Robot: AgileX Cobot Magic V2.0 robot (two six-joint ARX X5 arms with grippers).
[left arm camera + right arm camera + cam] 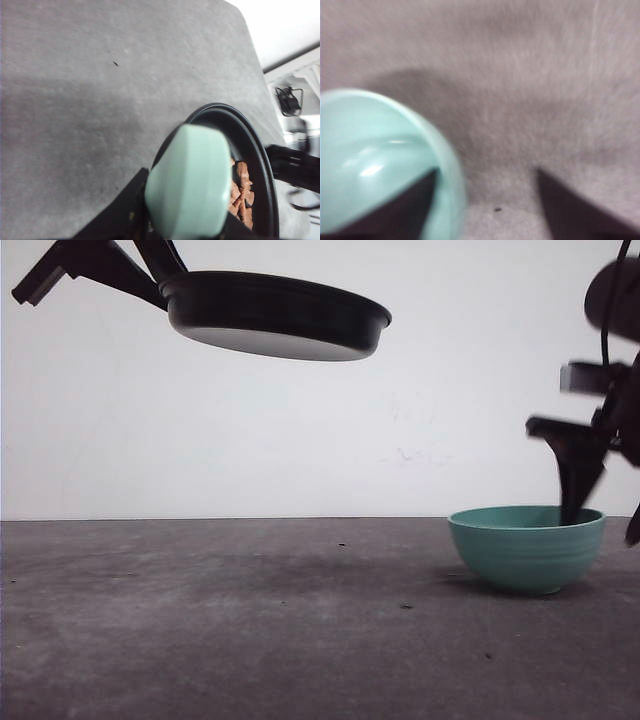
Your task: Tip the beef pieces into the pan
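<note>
1. Holding the pan (275, 315) high over the left half of the surface (250, 620), I have my left fingers (132, 210) closed on its mint-green handle (189, 182); the front view shows the pan in the air, tilted slightly, its pale underside facing down.
2. In the left wrist view the beef pieces (241, 192) lie inside the pan, a small orange-brown heap against the black floor near the handle end. How many there are I cannot tell, since the handle covers part of them.
3. The teal bowl (527, 547) stands on the surface at the right, well apart from the pan. What I see of its inside in the right wrist view is smooth and pale, with a highlight; that picture is blurred.
4. My right fingers (485, 205) are spread: one dark finger (415, 200) sits inside the bowl's rim, the other is outside it over bare surface. Whether either touches the bowl wall I cannot tell.
5. In the front view the right arm (590, 440) comes down at the right edge of the frame, one dark tip dipping behind the bowl's near rim.
6. The surface is grey with a few dark specks, and broad bare room lies under the pan and between pan and bowl. Its far edge meets a plain white wall (300, 440).
</note>
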